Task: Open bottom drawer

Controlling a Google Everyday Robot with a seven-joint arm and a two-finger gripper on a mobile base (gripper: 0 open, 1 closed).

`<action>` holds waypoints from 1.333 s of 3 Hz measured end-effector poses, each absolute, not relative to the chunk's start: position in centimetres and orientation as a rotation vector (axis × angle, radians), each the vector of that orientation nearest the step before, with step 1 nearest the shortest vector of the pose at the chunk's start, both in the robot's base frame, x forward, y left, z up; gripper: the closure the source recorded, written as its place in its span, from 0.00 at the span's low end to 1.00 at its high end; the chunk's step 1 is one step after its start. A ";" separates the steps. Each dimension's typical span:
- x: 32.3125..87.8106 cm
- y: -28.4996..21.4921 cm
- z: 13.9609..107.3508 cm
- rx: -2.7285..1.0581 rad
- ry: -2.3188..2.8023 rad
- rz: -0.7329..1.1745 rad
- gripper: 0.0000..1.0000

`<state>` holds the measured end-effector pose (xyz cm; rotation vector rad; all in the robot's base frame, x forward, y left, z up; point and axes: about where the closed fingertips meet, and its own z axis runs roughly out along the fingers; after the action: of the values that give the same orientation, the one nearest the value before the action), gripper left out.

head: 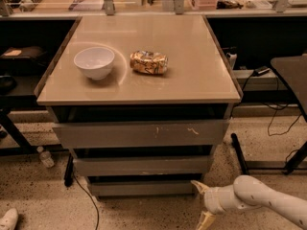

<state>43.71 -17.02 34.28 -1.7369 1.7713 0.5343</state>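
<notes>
The bottom drawer (139, 188) is the narrowest grey front, lowest of three under the beige table top (192, 75). It stands out a little less than the two drawers above it. My gripper (202, 203) is low at the right, just right of the bottom drawer's right end, near the floor. Its two pale fingers are spread apart, one up (199, 186) and one down (205, 220), holding nothing. The white arm (259, 195) comes in from the lower right.
The widest top drawer (139, 134) has pale scratches; the middle drawer (141, 166) sits below it. A white bowl (94, 62) and a crumpled snack bag (149, 62) lie on the table top. A cable (84, 195) and a small bottle (46, 157) are on the speckled floor at left. A black stand leg (238, 153) is at right.
</notes>
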 end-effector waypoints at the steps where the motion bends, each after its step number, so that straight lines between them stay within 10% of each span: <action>1: 46.2 -15.8 31.3 -1.678 1.763 0.454 0.00; 4: 51.9 -15.4 27.1 -1.631 1.716 0.319 0.00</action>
<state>51.89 -15.39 27.06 -1.6308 1.7162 0.3192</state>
